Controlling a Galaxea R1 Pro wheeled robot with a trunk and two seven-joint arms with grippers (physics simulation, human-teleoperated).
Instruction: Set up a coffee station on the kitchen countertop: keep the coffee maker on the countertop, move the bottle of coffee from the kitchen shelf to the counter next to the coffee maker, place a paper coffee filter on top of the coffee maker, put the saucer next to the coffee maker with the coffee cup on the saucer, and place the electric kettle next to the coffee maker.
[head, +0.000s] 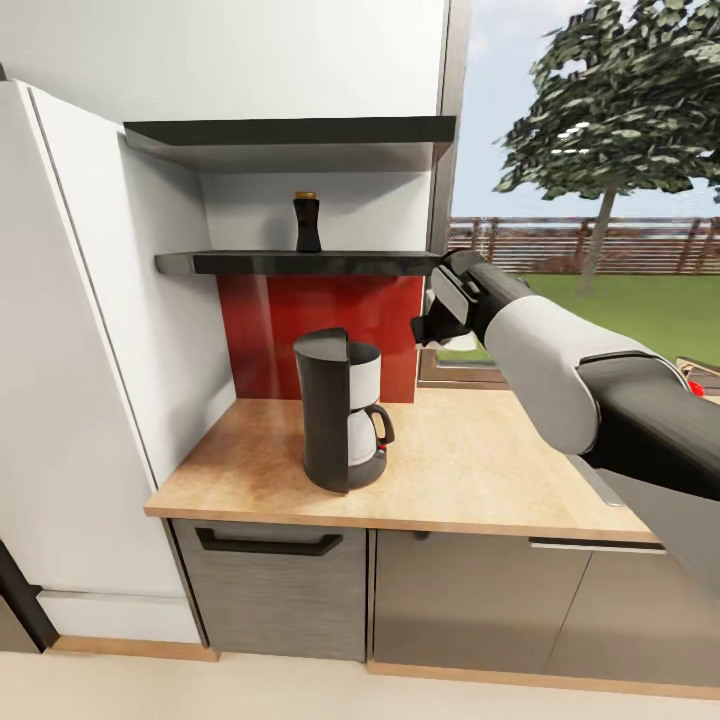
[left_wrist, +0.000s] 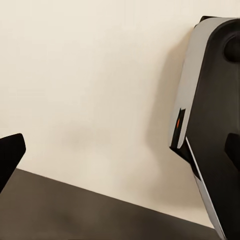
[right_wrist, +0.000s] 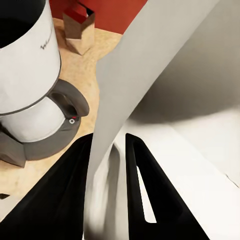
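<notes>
Bottle of coffee (head: 307, 222) on kitchen shelf (head: 300, 263), above coffee maker (head: 340, 408).

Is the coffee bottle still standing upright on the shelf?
Upright: the bottle of coffee stands on the kitchen shelf, cap on top, above the coffee maker.

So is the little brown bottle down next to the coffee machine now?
No, the bottle stands on the shelf, above the coffee machine.
</notes>
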